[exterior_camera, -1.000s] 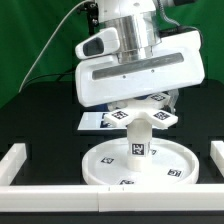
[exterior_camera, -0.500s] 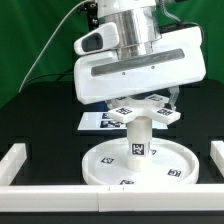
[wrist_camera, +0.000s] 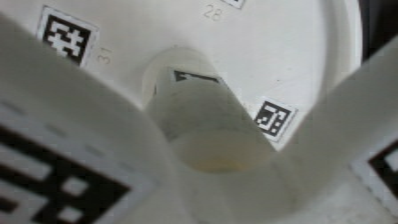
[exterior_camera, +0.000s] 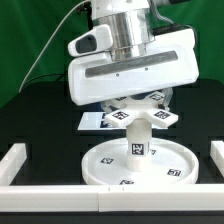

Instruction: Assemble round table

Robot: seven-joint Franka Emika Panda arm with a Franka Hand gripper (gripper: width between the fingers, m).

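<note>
The large round disc [exterior_camera: 105,166] lies flat on the black table. The short thick leg [exterior_camera: 139,140] stands upright at its centre, and the cross-shaped base [exterior_camera: 141,116] sits on top of the leg. My gripper [exterior_camera: 138,103] is at the base, open, with the base's back part between its fingers; the broad white hand hides most of them. In the wrist view the leg [wrist_camera: 214,130] shows very close between blurred white arms of the base [wrist_camera: 63,170], and tags are on the parts. The fingertips do not show there.
A white straight-edged border wall [exterior_camera: 40,187] runs along the front, with side pieces at the exterior view's left [exterior_camera: 14,158] and right [exterior_camera: 217,158]. The marker board [exterior_camera: 95,122] lies flat behind the disc. A cable [exterior_camera: 45,50] hangs at the back left.
The gripper has drifted a little toward the exterior view's left. The base, leg and disc have stayed where they were.
</note>
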